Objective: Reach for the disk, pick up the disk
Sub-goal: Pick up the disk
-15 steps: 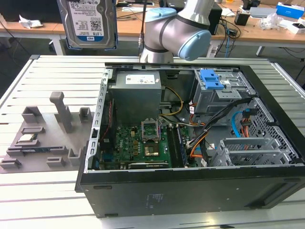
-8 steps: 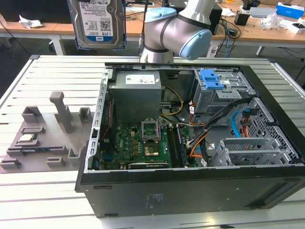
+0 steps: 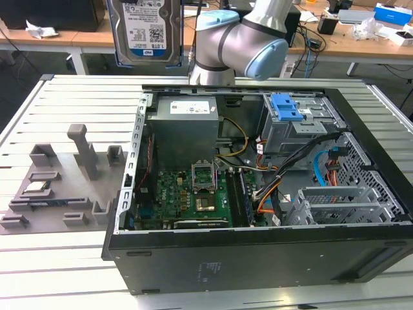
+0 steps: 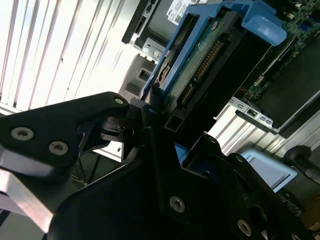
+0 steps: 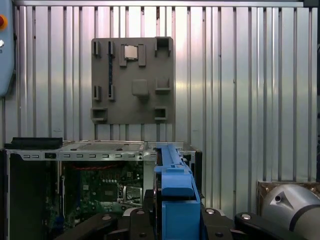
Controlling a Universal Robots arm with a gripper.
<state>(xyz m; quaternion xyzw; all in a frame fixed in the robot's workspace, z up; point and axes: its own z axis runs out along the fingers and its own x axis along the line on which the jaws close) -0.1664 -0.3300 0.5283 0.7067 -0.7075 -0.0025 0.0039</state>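
Ribbed aluminium bench [image 3: 64,97], cluttered workshop desks behind. On it stands an open black tower computer case [image 3: 258,258]; to the exterior view's left lies a grey moulded fixture tray [image 3: 58,187]. The disk [image 3: 145,32], a flat rectangular silver-grey metal hard drive, hangs in the air high above the case, just beside the grey-and-blue robot arm [image 3: 239,45]. It is upright, long axis roughly vertical, label face toward the exterior camera. Second wrist view: black gripper [image 4: 172,125], fingers [image 4: 142,111] clamped on the disk, which runs straight out from them. First wrist view: its blue plastic side bracket [image 5: 175,190] edge-on. Judged: grasp made, disk clear of the case. Label white-and-blue with barcode; print not transcribed.
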